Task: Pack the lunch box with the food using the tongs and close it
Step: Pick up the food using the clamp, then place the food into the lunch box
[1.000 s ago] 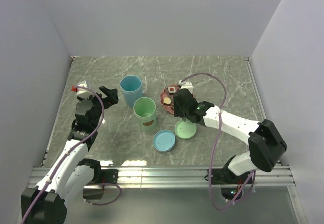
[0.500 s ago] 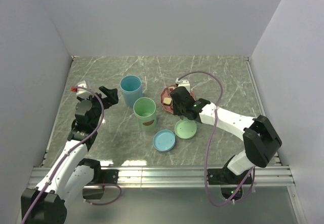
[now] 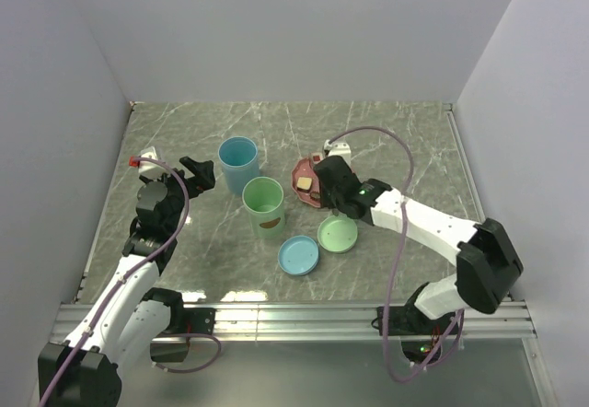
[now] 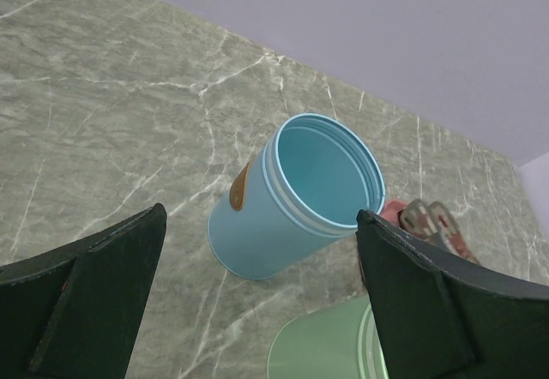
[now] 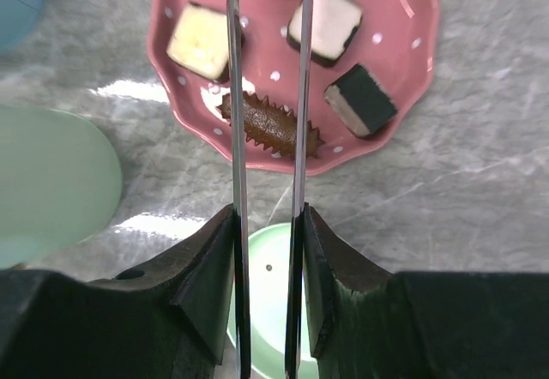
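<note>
Food (image 5: 324, 23): 3 blocks (image 5: 199, 43) + 1 brown pc (image 5: 270, 126) on plate (image 5: 403, 19); R fingers (image 5: 206, 285) pinch tongs (image 5: 233, 70), L fingers (image 4: 94, 285) spread.

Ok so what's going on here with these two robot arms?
The right arm has its jaws shut on the tongs, held over the pink plate of food pieces. The left arm hangs with jaws open near the blue cup. It and the green cup stand open, lids off.

No legible text, labels or numbers anywhere
</note>
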